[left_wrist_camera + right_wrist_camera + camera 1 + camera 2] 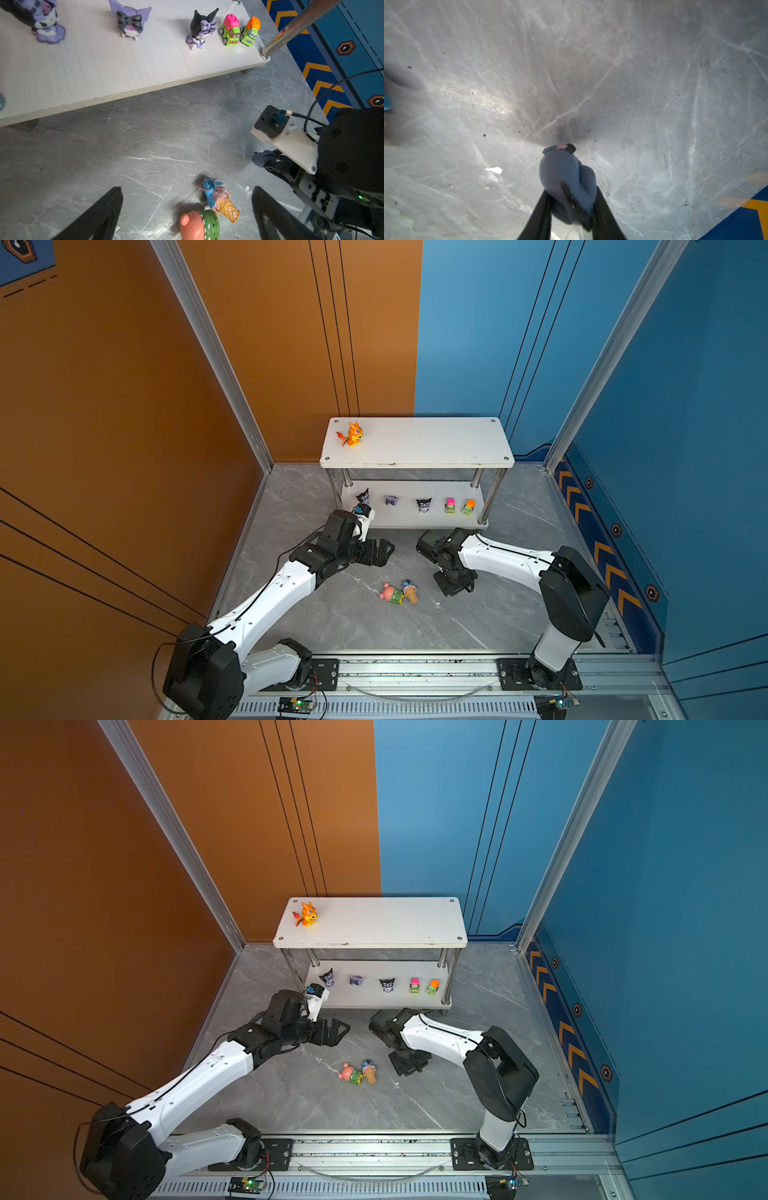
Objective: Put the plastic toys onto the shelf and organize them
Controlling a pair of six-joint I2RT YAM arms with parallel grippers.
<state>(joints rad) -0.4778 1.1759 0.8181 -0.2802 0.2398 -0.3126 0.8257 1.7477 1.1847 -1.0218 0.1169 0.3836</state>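
The shelf (415,443) stands at the back with the orange dragon (352,434) on its top board. On its lower board (104,68) stand three black-purple imps (199,29) and the pink car (229,30) and orange car (250,31). On the floor lie the pink bear (390,593) and the blue creature on a cone (410,590), touching. My left gripper (187,189) hangs open above them, nothing between its fingers. My right gripper (572,192) is shut on the grey-blue donkey (566,176), low over the floor just right of the two toys (455,587).
Grey marble floor (332,622) spreads in front of the shelf. Chrome legs (291,29) stand at the shelf corners. Orange and blue walls close in the sides and back. The arms' rail (415,668) runs along the front edge.
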